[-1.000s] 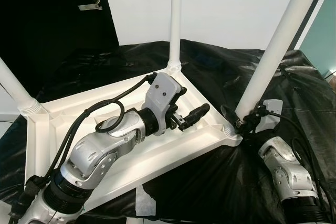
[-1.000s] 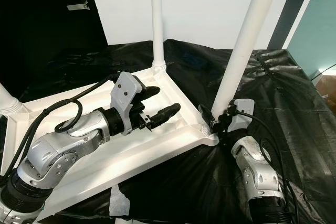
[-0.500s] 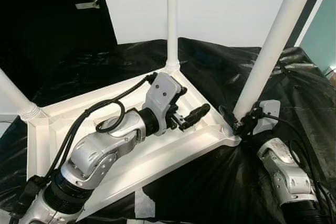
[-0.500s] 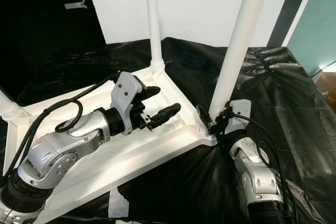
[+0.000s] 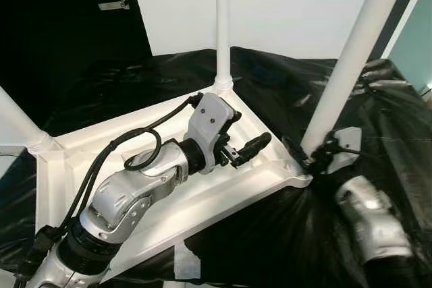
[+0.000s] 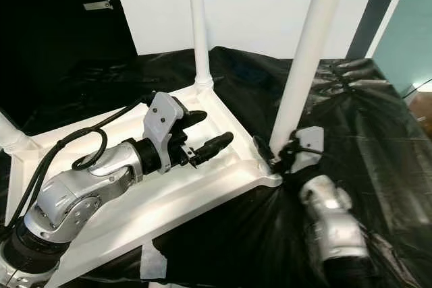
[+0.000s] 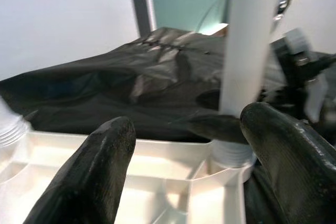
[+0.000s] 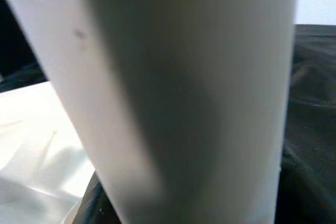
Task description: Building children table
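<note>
Right gripper (image 5: 312,158) clamped low on leg (image 5: 351,59) at tabletop (image 5: 229,190) corner, arm blurring since earlier, likely screwing it in; left gripper (image 5: 246,141) spread wide above tabletop.

Our left arm reaches forward and bends at the elbow, its silver forearm angled up and to the right, black cables looping off the wrist. The left pincer (image 5: 244,145) points right, its two black fingers (image 7: 94,174) spread apart with nothing between them. Our right arm comes up from the lower right, blurred, forearm tilted inward. The right pincer (image 6: 282,154) sits low at the wrist's front; its finger spacing is unclear.
</note>
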Robot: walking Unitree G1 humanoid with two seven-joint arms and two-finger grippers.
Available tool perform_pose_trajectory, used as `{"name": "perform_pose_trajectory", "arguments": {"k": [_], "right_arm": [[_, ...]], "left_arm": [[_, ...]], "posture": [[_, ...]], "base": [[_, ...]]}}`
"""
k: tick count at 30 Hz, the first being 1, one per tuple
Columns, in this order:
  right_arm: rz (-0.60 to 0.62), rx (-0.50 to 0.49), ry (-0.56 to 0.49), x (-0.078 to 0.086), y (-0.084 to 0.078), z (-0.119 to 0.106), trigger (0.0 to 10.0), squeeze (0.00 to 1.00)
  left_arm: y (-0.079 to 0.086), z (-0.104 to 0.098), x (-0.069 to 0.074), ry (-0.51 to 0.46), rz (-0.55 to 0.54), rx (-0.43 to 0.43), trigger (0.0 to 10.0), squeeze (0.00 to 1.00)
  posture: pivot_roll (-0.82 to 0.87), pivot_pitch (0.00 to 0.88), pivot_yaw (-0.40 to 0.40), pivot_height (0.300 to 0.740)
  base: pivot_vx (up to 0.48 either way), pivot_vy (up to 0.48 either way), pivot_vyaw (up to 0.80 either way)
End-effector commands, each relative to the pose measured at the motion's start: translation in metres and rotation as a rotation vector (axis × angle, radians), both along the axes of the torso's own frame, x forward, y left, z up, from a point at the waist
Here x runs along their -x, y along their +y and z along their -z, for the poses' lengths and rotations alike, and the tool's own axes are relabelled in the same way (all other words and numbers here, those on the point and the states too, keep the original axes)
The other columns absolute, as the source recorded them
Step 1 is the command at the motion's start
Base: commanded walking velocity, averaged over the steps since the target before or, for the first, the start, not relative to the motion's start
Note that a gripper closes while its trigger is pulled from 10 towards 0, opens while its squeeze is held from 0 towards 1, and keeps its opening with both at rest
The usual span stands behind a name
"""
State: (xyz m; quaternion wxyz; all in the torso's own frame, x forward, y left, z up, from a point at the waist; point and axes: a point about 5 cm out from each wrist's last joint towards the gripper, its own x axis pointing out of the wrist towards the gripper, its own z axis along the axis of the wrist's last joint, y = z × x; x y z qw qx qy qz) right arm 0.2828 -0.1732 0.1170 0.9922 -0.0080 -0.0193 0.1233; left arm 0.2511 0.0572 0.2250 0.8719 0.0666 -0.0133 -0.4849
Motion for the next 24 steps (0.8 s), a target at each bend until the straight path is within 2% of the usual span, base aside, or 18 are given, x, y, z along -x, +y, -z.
{"name": "perform_pose_trajectory", "arguments": {"k": [1,2,4,5,8,10,13,23,24], "right_arm": [[0.069,0.034,0.205,0.013,-0.005,0.043,10.0,0.00],[0.152,-0.008,0.192,0.013,-0.001,0.042,10.0,0.00],[0.297,-0.009,0.148,0.013,0.013,0.038,10.0,0.00],[0.319,-0.018,0.147,0.014,0.017,0.038,10.0,0.00],[0.343,-0.036,0.155,0.014,0.020,0.039,10.0,0.00],[0.376,-0.099,0.185,0.015,0.024,0.044,10.0,0.00],[0.383,-0.120,0.197,0.016,0.029,0.044,10.0,0.00],[0.429,-0.143,0.181,0.016,0.026,0.039,10.0,0.00],[0.422,-0.245,0.171,0.016,0.026,0.035,10.0,0.00]], "left_arm": [[-0.003,-0.001,0.008,-0.003,0.129,-0.011,10.0,0.00],[-0.003,-0.001,0.009,-0.003,0.128,-0.010,10.0,0.00],[-0.002,-0.001,0.008,-0.003,0.124,-0.009,10.0,0.00],[-0.002,-0.002,0.008,-0.004,0.126,-0.010,10.0,0.00],[-0.002,-0.002,0.007,-0.006,0.127,-0.011,10.0,0.00],[-0.001,-0.002,0.007,-0.007,0.128,-0.014,10.0,0.00],[0.000,-0.001,0.006,-0.008,0.126,-0.018,10.0,0.00],[-0.001,0.000,0.005,-0.006,0.120,-0.020,10.0,0.00],[-0.001,0.000,0.005,-0.007,0.115,-0.018,10.0,0.00]], "posture": [[-0.03,0.013,0.033,0.740],[-0.03,0.014,0.032,0.740],[-0.03,0.015,0.035,0.740],[-0.03,0.015,0.035,0.740],[-0.03,0.015,0.035,0.740],[-0.03,0.013,0.037,0.740],[-0.03,0.014,0.036,0.740],[-0.04,0.017,0.029,0.740],[-0.04,0.016,0.028,0.740]], "base": [[0.000,0.000,0.00],[0.000,0.000,0.00],[0.000,0.000,0.00],[0.000,0.000,0.00],[0.000,0.000,0.00],[0.000,0.000,0.00],[0.000,0.000,0.00],[0.000,0.000,0.00],[0.000,0.000,0.00]]}}
